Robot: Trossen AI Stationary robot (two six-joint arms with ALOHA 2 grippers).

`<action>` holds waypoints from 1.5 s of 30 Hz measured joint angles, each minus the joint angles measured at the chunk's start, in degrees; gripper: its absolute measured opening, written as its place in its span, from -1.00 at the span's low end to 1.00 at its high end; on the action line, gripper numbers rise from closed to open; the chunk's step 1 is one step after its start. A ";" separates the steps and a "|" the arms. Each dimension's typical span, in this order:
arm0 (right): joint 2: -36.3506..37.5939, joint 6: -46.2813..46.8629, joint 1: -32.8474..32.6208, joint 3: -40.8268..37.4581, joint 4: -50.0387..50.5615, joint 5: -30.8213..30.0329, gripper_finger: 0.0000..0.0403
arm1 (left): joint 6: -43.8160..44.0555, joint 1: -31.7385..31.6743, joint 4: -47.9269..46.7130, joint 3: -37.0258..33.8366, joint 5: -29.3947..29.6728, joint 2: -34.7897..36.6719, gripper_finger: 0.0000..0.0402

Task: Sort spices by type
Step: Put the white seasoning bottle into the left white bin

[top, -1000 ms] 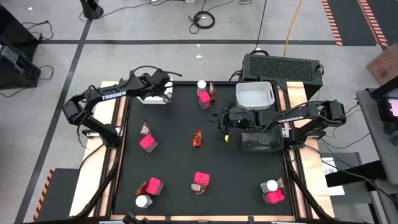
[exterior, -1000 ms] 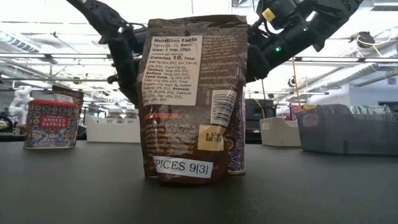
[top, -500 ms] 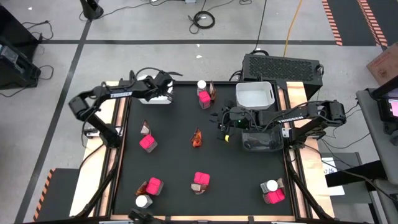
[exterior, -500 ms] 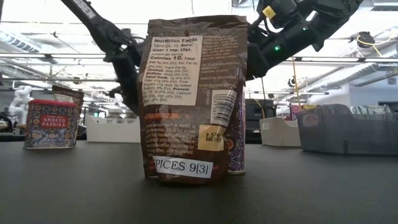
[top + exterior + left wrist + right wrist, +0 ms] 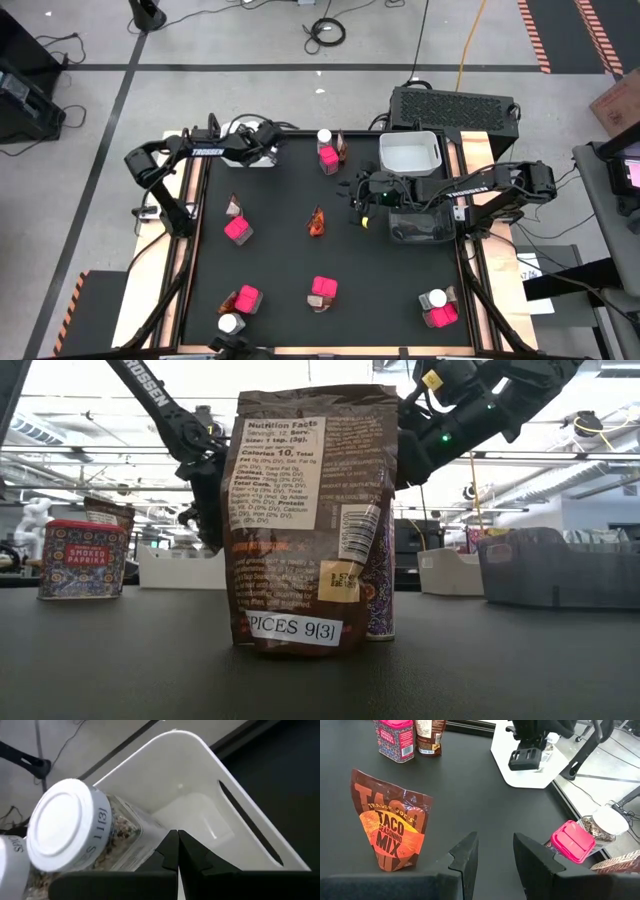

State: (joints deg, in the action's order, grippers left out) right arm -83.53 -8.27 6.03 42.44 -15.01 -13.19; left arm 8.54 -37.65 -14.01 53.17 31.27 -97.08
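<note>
- My left gripper [image 5: 268, 143] sits over the white bin [image 5: 200, 795] at the table's [image 5: 280, 250] far left corner, fingers pinched fully together, holding nothing; white-capped jars [image 5: 75, 832] lie in that bin, so I read it as the jar bin.
- My right gripper [image 5: 357, 206] hangs above the table's right-middle, beside the dark bin [image 5: 420, 228], fingers partly apart and empty, pointed at the taco seasoning sachet [image 5: 390, 827] standing mid-table. Likely the next pick.
- Empty white bin [image 5: 411, 152] at the far right corner.
- Far edge middle: pink box [image 5: 327, 155] with a jar and sachet touching it.
- Left side: a pink box plus sachet [image 5: 236, 222].
- Near edge: three more mixed clusters, left [image 5: 240, 305], middle [image 5: 322, 291], right corner [image 5: 438, 307].
- Most spices still unsorted, I'd say early in the task.
</note>
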 joint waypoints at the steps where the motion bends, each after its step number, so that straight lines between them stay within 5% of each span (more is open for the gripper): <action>1: 0.00 -0.09 0.01 0.00 -0.14 0.00 -0.40 | 0.00 0.02 -0.60 0.00 0.58 0.00 -1.00; 23: 0.00 1.13 -0.03 0.00 -0.15 0.00 -0.40 | -0.04 -2.40 -11.31 0.00 3.17 0.27 -1.00; 33: 0.00 0.85 -0.03 0.00 -0.15 0.00 -0.40 | -3.47 0.69 -5.96 0.30 3.43 4.67 -1.00; 37: 0.00 0.36 -0.03 0.00 -0.13 0.00 -0.40 | -4.70 2.21 -1.40 1.60 -4.34 7.02 -1.00; 42: 0.00 0.06 -0.03 0.00 -0.13 0.00 -0.40 | -4.76 2.86 5.00 4.74 -21.93 7.95 -1.00; 45: 0.00 -0.32 -0.03 0.00 -0.11 0.00 -0.40 | -2.65 2.65 7.16 7.97 -25.92 7.69 -1.00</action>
State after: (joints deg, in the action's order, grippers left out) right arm -83.53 -8.59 6.00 42.44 -15.12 -13.19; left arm 5.89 -35.00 -6.85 61.14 5.36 -89.39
